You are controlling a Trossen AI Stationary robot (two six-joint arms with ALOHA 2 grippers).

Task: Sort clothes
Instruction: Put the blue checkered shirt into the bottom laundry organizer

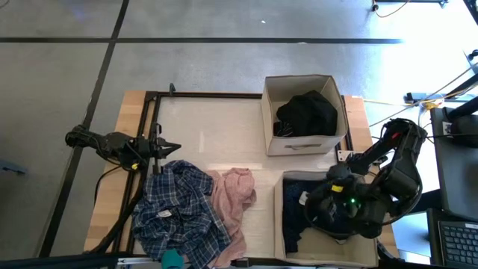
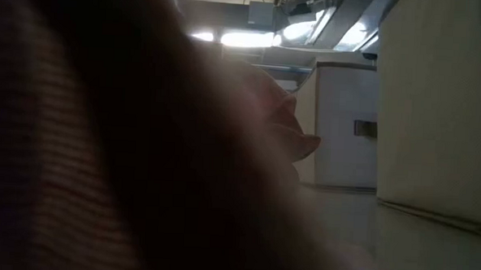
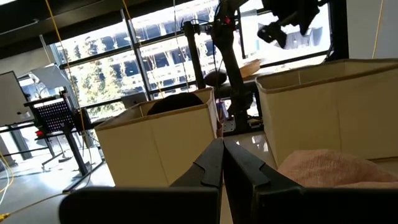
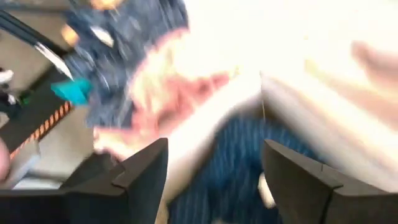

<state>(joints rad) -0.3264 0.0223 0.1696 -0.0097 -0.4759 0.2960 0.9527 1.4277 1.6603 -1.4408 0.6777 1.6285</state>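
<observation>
High view is showing the clothes split up across the table: a blue-white plaid shirt (image 1: 179, 213) is lying crumpled at the near left, with a pink garment (image 1: 233, 196) touching its right edge and a small teal piece (image 1: 172, 259) peeking out at the near edge just below the plaid. A black garment (image 1: 308, 113) is sitting inside the far box (image 1: 302, 143), and navy fabric (image 1: 295, 217) is lying in the near box (image 1: 278, 217) on the right side. The right gripper (image 1: 334, 203) is hovering over that near box, right above the navy fabric, and the right wrist view is showing its two fingers (image 4: 142, 173) standing well apart with nothing between them, striped navy cloth (image 4: 227, 168) lying beyond the gap. Over on the left, the left gripper (image 1: 170, 148) is waiting just above the top edge of the plaid shirt, its fingers (image 3: 211, 163) pressed together and holding nothing. The low view is about half blocked by dark fabric close up.
</observation>
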